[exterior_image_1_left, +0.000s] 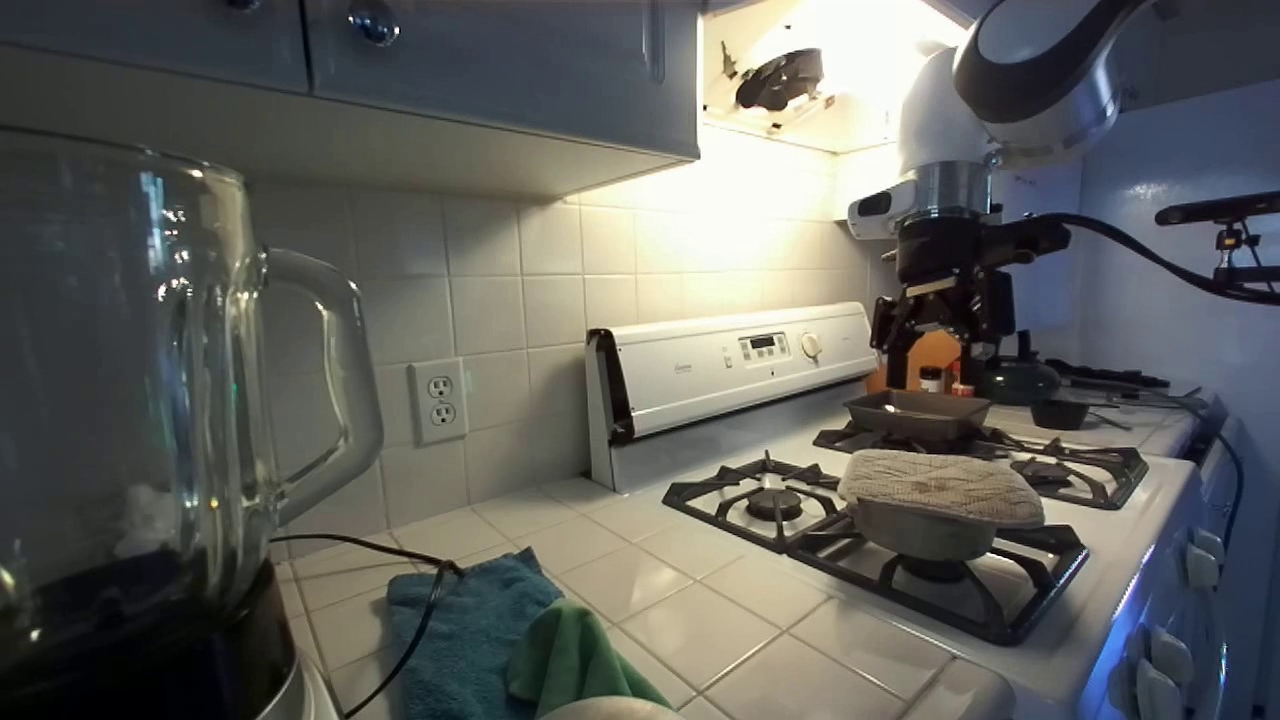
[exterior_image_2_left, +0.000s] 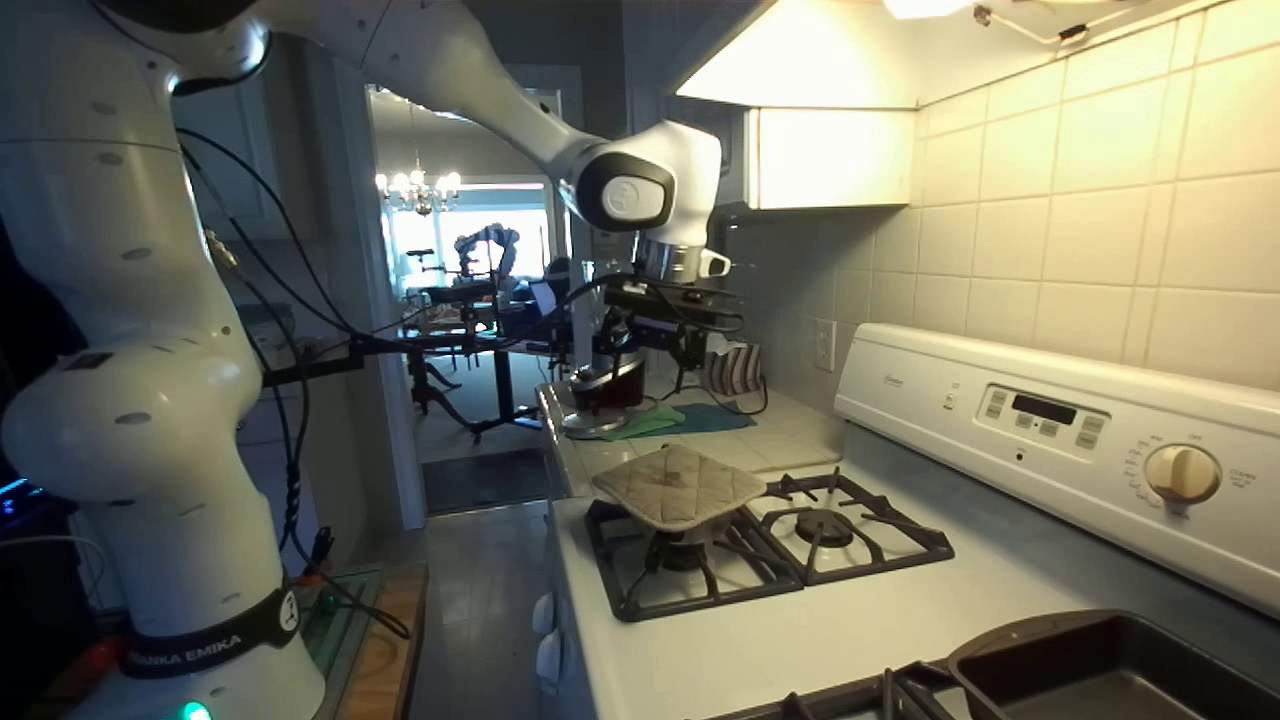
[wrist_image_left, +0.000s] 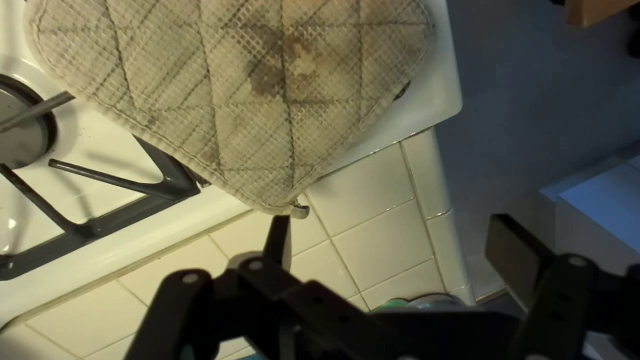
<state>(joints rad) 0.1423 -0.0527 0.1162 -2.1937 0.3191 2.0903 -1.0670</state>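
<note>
- We start big: the white jointed Franka arm (exterior_image_2_left: 640, 185) reaches out over the white enamel gas stove (exterior_image_2_left: 740, 660), wrist pointing down.
- Alongside, we get the white-tiled counter (exterior_image_1_left: 690, 650), meeting the stove's side edge.
- Toward the stove's back edge, we spot a dark oblong metal baking pan (exterior_image_1_left: 905, 420).
- Here's the one we're watching: a beige quilted cloth potholder (wrist_image_left: 310, 60), brown-stained, lying over a grey rounded pot (exterior_image_1_left: 925, 530) near the stove's front corner on the counter side.
- And the black two-fingered gripper (wrist_image_left: 392, 225): spread wide, nothing between its fingers. In the wrist view one fingertip shows just beside the potholder's corner, the other out past the counter's front edge.
- Tiniest of all, a little grey loop (wrist_image_left: 300, 211) pokes from that corner.
- What could trip us up? The potholder overhangs the pot, so we reckon a low sideways knock could slide it toward the front edge, maybe shifting the pot too. A pinch on the loop alone could easily slip.
- Hard to call: the pot's inside is covered, the potholder's upper part runs out of the wrist view, and we can't tell the fingertips' height above the cloth.
</note>
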